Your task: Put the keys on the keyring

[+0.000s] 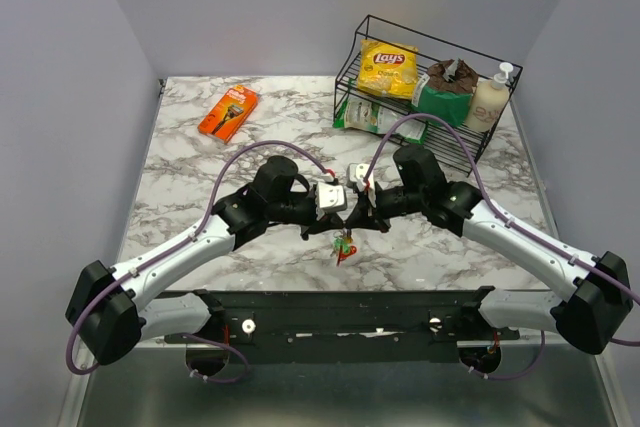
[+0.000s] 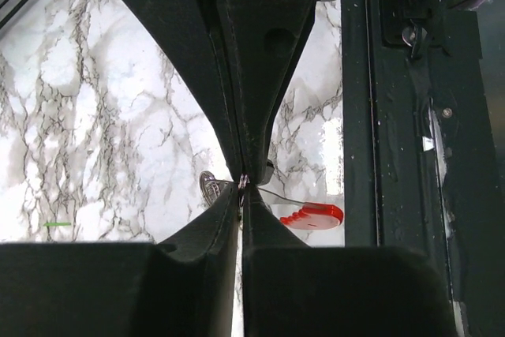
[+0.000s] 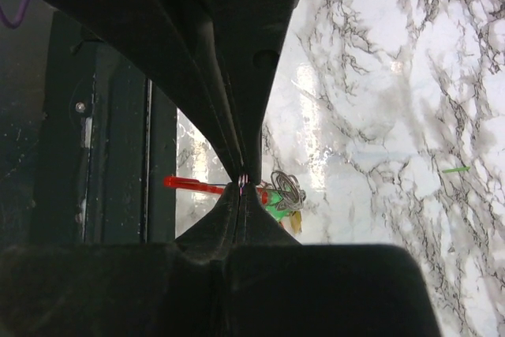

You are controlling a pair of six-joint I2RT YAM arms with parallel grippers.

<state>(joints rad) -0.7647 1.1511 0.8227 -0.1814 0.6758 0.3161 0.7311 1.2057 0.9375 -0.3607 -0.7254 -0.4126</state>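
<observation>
Light, slippery grey wire keyring (image 3: 286,187) — right gripper (image 3: 243,183) clenched on it; left gripper (image 2: 241,185) apparently pinches red-headed metal key (image 2: 312,215) by its stiff blade.

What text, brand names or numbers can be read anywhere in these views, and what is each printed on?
"Lay's": on the yellow chip bag in the wire basket.
Orange package on the table: its print is too small to read.
Green packets and pump bottle in the basket: their labels are too blurred to read.
Both wrist views: no text to be seen.
</observation>
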